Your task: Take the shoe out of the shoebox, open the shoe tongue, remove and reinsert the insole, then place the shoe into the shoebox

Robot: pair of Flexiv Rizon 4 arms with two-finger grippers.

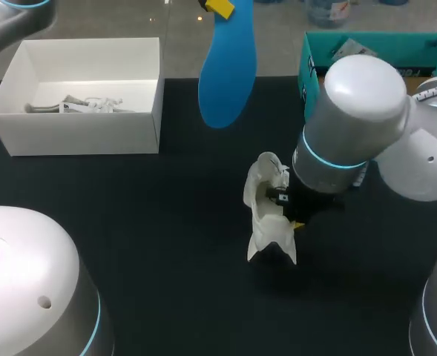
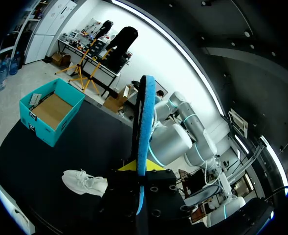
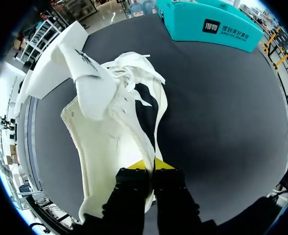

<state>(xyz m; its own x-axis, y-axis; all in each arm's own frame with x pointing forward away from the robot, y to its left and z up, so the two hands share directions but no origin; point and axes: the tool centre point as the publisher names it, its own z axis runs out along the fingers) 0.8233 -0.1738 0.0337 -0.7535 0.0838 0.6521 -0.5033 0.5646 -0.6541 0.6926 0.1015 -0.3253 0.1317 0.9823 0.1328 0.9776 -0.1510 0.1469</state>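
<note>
- Shoe: white, sits at centre frame in the head view, stretched up and down the frame, with its dark opening turned toward the right side. Cannot tell whether the sole is fully on the black table.
- Tongue: seen from the right wrist, stands folded out ahead of the fingers, clear of the dark opening, with loose white laces beside it.
- Right gripper: reaches in from the right edge of the head view and pinches the shoe's side wall at the opening. Yellow tips sit close together with the white rim caught between them, as the right wrist view confirms.
- Insole: bright blue, hangs in the air at top centre of the head view, above and apart from the shoe, rounded end pointing down.
- Left gripper: clamps the insole edge-on between its fingers in the left wrist view. Shows only as a yellow tip at the top edge of the head view.
- White box: open, at upper left of the head view, well apart from the shoe. Holds white crumpled filling and a grey piece too small to make out.
- Teal box: open, at upper right of the head view, partly hidden behind the right arm.
</note>
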